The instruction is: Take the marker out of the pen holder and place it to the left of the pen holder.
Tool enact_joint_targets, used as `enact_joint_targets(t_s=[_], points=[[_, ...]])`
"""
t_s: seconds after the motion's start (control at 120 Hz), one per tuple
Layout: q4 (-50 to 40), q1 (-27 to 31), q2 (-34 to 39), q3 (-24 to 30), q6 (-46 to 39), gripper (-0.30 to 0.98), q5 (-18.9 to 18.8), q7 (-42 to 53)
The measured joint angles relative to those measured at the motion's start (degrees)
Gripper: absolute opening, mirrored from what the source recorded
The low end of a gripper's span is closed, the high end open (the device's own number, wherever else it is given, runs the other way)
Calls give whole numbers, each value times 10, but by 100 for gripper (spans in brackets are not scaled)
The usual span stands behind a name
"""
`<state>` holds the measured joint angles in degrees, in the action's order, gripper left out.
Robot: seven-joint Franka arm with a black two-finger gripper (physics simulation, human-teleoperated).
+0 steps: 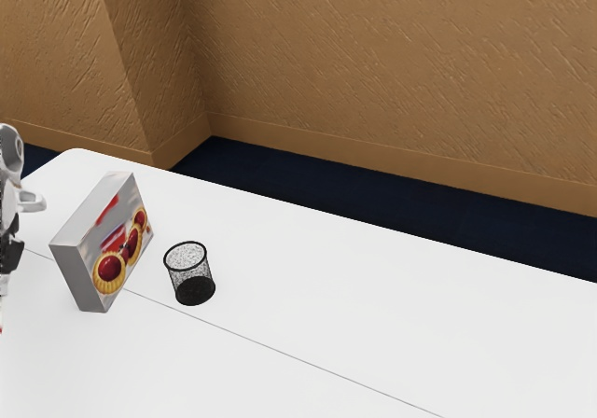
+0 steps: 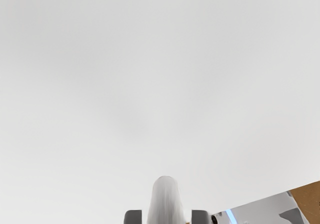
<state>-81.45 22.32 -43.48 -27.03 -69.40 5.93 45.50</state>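
Textured tan-brown walls meet in a corner above a matching baseboard and a dark blue floor; in front spreads a smooth white table, crossed by a thin seam.

At the exterior view's left edge, part of the white arm shows, with a black piece of the gripper below it. A pale, curved, handle-like piece juts out beside the arm; what it belongs to is unclear. Lower down, a sliver of white and red sits right at the edge, too cut off to name.

In the wrist view the marker is a pale grey-white shaft with a smooth, rounded end. The two fingers stand apart, one on each side of it, with a slim gap beside each where they show; whether they pinch it further along is hidden, so I cannot tell. The marker lies between them, its rounded end reaching past their tips, and it is outside the pen holder.

Next toward the exterior view's right, a grey-white box printed with red-filled tarts stands upright on the table. Just beside it, the round black wire-mesh pen holder stands upright, its dark base visible through the mesh.
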Motion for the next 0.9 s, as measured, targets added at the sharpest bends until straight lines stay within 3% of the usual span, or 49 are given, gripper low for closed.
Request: enact_joint_targets(t_s=[0.492,0.792,0.9], points=[[19,0,-34,11,-27,-4,42,-51],[20,1,-29,16,-29,34,45,-72],[17,4,18,18,-28,47,43,-78]])
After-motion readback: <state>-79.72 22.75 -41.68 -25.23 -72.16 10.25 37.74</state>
